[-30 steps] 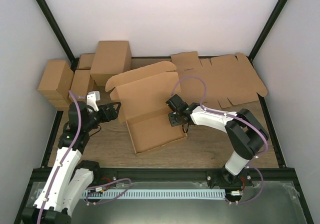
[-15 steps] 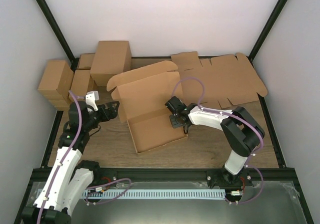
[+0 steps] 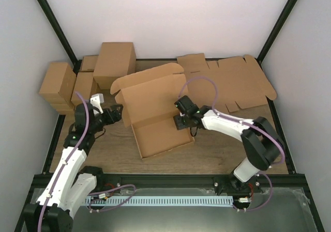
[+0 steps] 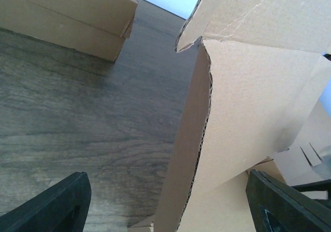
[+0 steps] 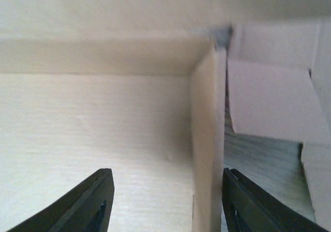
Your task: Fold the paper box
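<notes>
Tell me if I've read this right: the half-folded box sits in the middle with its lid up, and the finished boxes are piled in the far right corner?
Not quite. The finished boxes are piled in the far left corner, not the right; the far right holds flat sheets. The top view shows it. The box does sit in the middle with its lid up.

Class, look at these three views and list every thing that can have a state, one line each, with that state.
paper box, partly folded: tray walls up, lid raised, not closed.
left gripper, open, the box's left edge between its fingers.
right gripper, open, the box's right wall between its fingers.
flat cardboard blanks, unfolded, lying at the back right.
finished cartons, closed, grouped at the back left.
</notes>
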Available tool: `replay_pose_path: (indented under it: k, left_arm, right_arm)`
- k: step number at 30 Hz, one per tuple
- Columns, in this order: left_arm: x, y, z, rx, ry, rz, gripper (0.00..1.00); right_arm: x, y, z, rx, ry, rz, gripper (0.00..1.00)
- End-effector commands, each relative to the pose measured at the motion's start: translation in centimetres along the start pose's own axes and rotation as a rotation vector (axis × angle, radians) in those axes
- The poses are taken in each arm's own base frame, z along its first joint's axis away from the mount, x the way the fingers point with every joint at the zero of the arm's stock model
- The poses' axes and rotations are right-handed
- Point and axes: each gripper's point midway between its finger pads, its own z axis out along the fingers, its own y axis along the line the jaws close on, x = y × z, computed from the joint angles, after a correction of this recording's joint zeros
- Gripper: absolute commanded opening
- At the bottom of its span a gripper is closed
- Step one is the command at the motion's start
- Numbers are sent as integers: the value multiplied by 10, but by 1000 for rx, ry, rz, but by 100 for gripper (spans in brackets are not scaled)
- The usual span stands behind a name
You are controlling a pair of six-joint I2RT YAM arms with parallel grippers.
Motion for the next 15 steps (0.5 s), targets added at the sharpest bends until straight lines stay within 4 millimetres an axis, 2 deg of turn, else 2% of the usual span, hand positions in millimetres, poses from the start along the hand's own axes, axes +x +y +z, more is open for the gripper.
replay_pose_path:
  k: [1, 5, 10, 12, 15]
  left_arm:
    - [-8, -6, 2, 30, -35, 19, 83]
    - [-4, -4, 13, 25, 5, 10, 80]
    - [-18, -10, 17, 30, -5, 22, 78]
    - [-26, -11, 19, 15, -9, 32, 78]
    - [-34, -11, 25, -5, 2, 44, 77]
  right_arm:
    - [-41, 20, -44, -267, -144, 6, 62]
    - [-75, 12, -79, -391, -265, -11, 65]
    - [-123, -18, -109, -394, -362, -7, 68]
    - [-141, -32, -116, -395, -393, 1, 72]
    - [-164, -43, -129, -436, -464, -14, 86]
